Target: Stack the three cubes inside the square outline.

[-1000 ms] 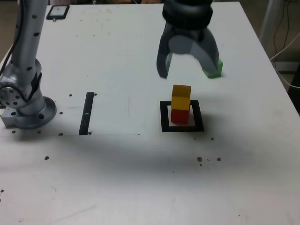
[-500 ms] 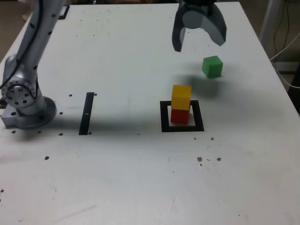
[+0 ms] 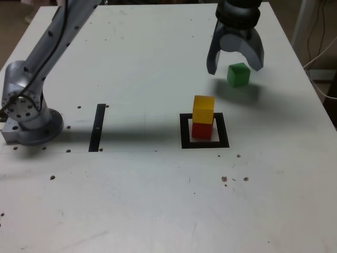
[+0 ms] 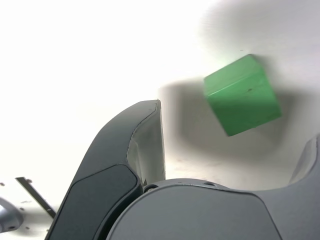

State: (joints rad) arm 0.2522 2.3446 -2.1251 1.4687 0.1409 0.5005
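Lowered toward the white tabletop's green cube [image 3: 238,75], pincer [image 3: 235,68] wide apart, empty.

Green cube [image 4: 242,95] on pale table [image 4: 190,60], askew to gripper [image 4: 235,130], apart from both fingers. Jaws spread wide. Soft shadow [image 4: 192,120] around cube. Black strip [image 4: 36,196] well off, past one finger; beside it, at picture's edge, part of grey base [image 4: 7,216].
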